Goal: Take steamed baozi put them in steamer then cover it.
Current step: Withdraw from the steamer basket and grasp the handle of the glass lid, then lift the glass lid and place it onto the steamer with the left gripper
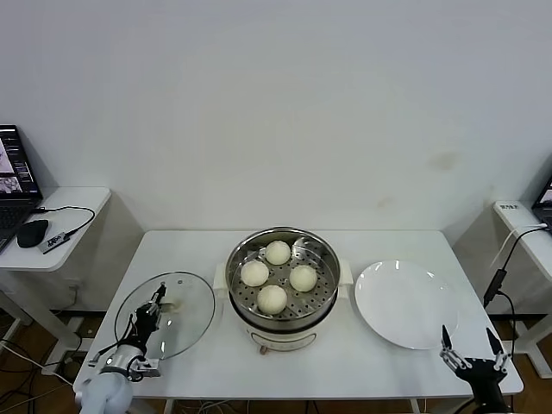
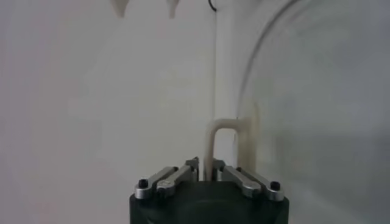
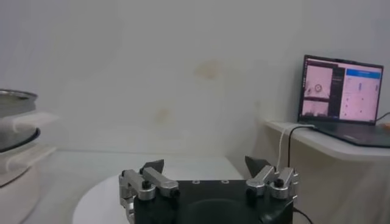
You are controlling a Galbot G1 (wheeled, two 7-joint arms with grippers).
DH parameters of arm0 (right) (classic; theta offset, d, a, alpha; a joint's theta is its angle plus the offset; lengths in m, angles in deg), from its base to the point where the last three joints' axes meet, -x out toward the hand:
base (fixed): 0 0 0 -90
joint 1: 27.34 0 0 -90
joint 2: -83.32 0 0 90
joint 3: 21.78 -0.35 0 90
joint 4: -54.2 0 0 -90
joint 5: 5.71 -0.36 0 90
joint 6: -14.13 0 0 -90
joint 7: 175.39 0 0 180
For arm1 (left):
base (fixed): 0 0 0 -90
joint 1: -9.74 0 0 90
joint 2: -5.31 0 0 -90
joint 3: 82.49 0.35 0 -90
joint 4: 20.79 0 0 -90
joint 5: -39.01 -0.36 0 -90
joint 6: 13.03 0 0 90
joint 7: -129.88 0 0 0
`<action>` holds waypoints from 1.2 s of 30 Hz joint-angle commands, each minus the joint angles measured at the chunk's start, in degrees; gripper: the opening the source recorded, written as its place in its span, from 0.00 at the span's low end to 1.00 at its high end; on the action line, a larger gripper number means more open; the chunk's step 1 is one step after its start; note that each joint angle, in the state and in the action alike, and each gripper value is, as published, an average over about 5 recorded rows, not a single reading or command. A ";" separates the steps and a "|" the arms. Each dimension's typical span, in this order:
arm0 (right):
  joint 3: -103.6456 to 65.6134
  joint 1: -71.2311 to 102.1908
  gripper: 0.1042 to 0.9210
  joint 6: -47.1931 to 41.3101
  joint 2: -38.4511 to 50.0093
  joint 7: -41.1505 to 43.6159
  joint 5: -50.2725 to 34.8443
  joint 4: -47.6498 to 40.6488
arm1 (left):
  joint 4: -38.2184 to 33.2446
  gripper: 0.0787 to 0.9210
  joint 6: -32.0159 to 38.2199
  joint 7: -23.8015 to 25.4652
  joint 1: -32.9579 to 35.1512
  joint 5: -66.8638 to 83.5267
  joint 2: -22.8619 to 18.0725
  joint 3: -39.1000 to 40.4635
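Left wrist view only — left pincer clamped on cover handle.

White table, side shelves, plate and laptops around the work area

White table stands against a plain white wall; a flat white plate lies on its right part. Left side shelf carries an open laptop at the frame edge, a black mouse and a small adapter with a black cable. Right shelf holds a second laptop, screen lit, with a white cable hanging off the edge.
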 commanded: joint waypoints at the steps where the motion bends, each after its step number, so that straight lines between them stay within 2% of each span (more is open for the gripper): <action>1: 0.35 0.06 0.88 0.19 0.16 0.21 0.29 0.41 | -11.21 0.07 -4.84 0.87 3.53 0.76 2.46 -2.97; 6: 1.17 0.07 0.88 0.52 0.33 0.34 1.01 0.38 | -20.41 0.07 -11.04 7.36 6.31 2.84 6.00 -5.38; 14: 2.67 0.02 0.88 1.26 0.48 0.54 3.02 -0.39 | -30.25 0.07 -16.41 15.95 8.79 10.50 10.80 -7.72; 20: 3.65 -0.19 0.88 1.96 0.35 0.48 5.67 -0.75 | -38.33 0.07 -24.56 19.79 8.71 21.40 14.10 -2.29; 25: 4.67 -0.75 0.88 2.78 -0.08 0.27 9.66 -1.68 | -42.18 0.07 -30.29 20.59 2.51 21.91 15.43 6.69; 30: 6.07 -1.23 0.88 3.06 -0.52 0.03 12.69 -2.84 | -42.59 0.07 -35.74 22.39 -4.38 18.07 13.75 18.02; 36: 7.70 -2.35 0.88 2.88 -1.29 -0.41 15.38 -4.66 | -37.48 0.07 -41.78 25.77 -13.95 7.86 6.23 29.62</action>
